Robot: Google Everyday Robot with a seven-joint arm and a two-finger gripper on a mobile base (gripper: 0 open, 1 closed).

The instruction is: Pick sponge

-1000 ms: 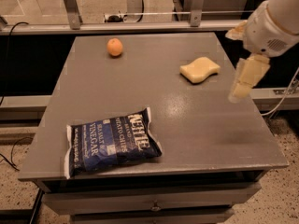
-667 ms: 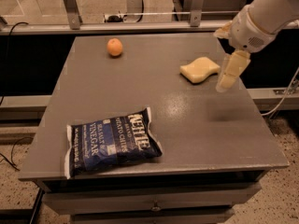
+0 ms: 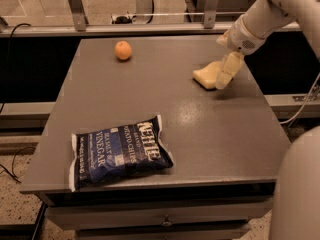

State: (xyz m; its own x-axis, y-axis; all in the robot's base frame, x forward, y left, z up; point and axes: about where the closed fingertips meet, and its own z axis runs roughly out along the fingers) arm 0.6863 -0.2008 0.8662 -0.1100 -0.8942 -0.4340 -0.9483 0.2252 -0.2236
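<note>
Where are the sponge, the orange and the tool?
sponge [image 3: 206, 75]: camera view, its visible left part.
orange [image 3: 123, 50]: camera view, its middle.
tool [image 3: 222, 83]: camera view, its tip, at the sponge's right end.

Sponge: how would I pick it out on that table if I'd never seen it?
On the grey rectangular table, look toward the far right side, where the robot's cream gripper hovers. The sponge is the pale yellow flat foam block partly hidden by it, unlike the round orange fruit far left or the dark blue chip bag in front.
</note>
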